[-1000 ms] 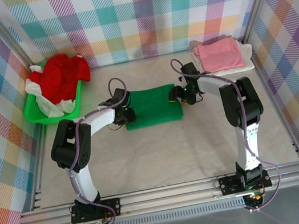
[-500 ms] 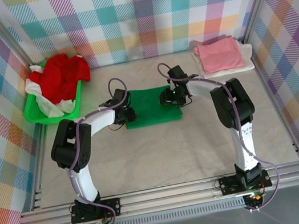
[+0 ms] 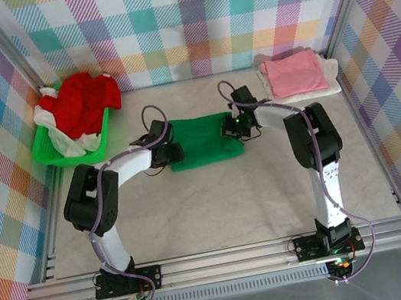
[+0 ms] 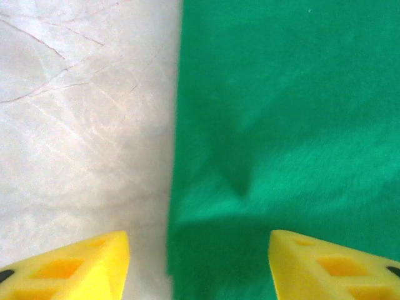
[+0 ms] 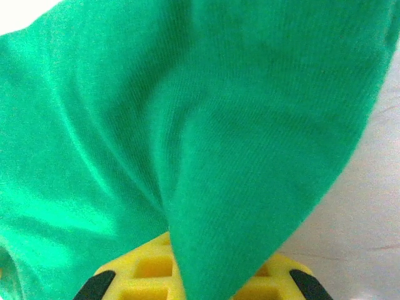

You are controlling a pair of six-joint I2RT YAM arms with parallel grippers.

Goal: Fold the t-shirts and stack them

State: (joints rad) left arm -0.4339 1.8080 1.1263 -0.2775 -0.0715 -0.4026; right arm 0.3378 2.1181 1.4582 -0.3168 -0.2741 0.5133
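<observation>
- Green t-shirt (image 3: pixel 203 142) lies as a flat folded rectangle in the middle of the table (image 3: pixel 196 213), between the 2 arms and well apart from the pink t-shirt (image 3: pixel 292 73) stacked back right.
- Right gripper (image 3: pixel 232 128) pinches the right edge, jaws clamped on cloth that drapes over its fingers, likely to carry that side across for a fold.
- Left gripper (image 3: pixel 173 152) stands wide at the left edge, gripping nothing.
- Long axis runs left to right; collar direction cannot be told.
</observation>
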